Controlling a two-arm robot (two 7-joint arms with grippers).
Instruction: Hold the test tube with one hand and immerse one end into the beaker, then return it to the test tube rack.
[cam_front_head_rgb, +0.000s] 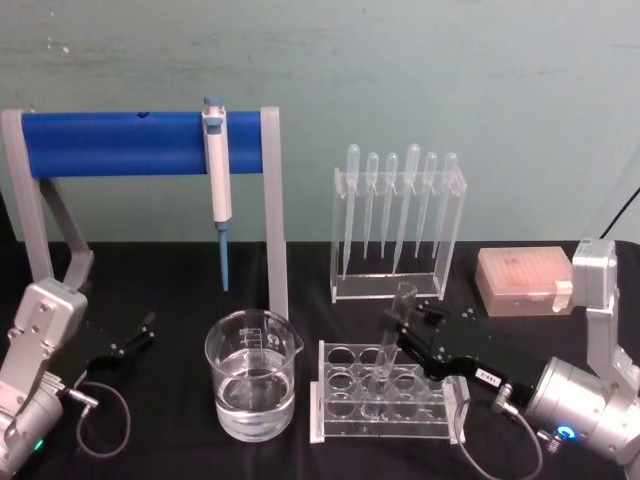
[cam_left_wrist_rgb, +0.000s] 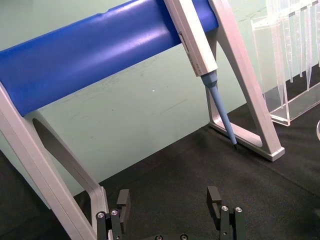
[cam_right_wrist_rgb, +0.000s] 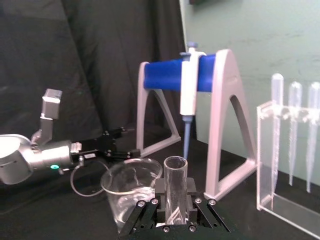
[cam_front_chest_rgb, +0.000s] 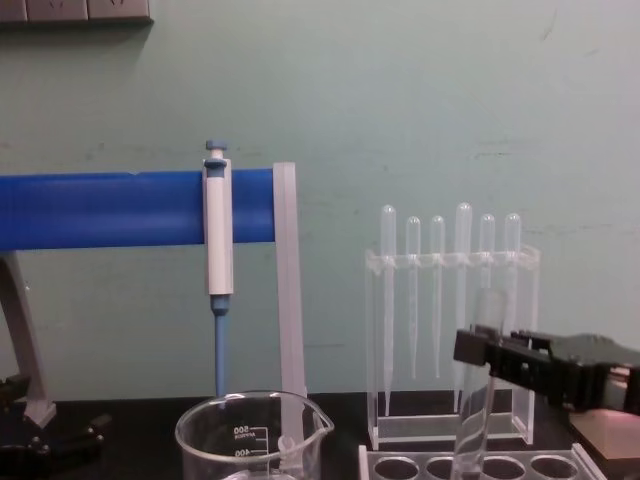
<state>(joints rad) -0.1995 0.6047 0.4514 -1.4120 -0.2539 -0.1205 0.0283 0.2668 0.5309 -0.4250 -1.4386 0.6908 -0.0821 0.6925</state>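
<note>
Rt gripper fingers pinch the test tube, near-upright w/ lower end at a rack hole beside the beaker; dip status unclear, so whether you next lift it out or seat/release it is open; lt gripper idles, fingers spread, on the surface.

Test tube: one, held in the right gripper. Beaker: one, left of that gripper. Test tube rack: one, just below it. Bulb pipettes: six, in one clear stand beyond the gripper. Pipettor: one, on one blue-barred stand, beyond and left. Pipette-tip box: one, beyond and right. Grippers: two, counting the left gripper.
</note>
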